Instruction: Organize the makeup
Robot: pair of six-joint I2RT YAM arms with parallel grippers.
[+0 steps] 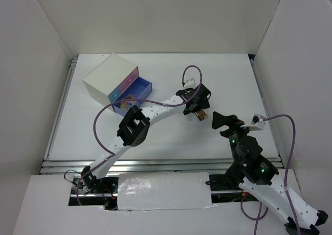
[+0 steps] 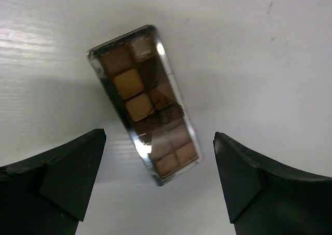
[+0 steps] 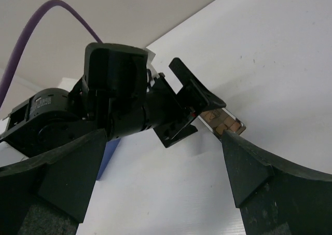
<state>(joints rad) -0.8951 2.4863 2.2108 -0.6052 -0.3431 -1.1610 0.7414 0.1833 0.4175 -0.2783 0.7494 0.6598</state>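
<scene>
A long eyeshadow palette (image 2: 142,102) with brown and tan pans lies flat on the white table, tilted. My left gripper (image 2: 158,178) is open and hovers over it, with the palette's near end between the two fingers and touching neither. In the top view the left gripper (image 1: 197,108) covers most of the palette (image 1: 203,115). My right gripper (image 1: 217,123) is open and empty, just right of the palette. In the right wrist view (image 3: 161,178) it faces the left gripper (image 3: 129,105) and the palette's end (image 3: 224,124). Another cosmetic item is in the open blue drawer.
A white box (image 1: 106,77) with pink and blue drawers stands at the back left. Its blue drawer (image 1: 139,88) is pulled open, with a small colourful item (image 1: 123,104) at its front. White walls enclose the table on three sides.
</scene>
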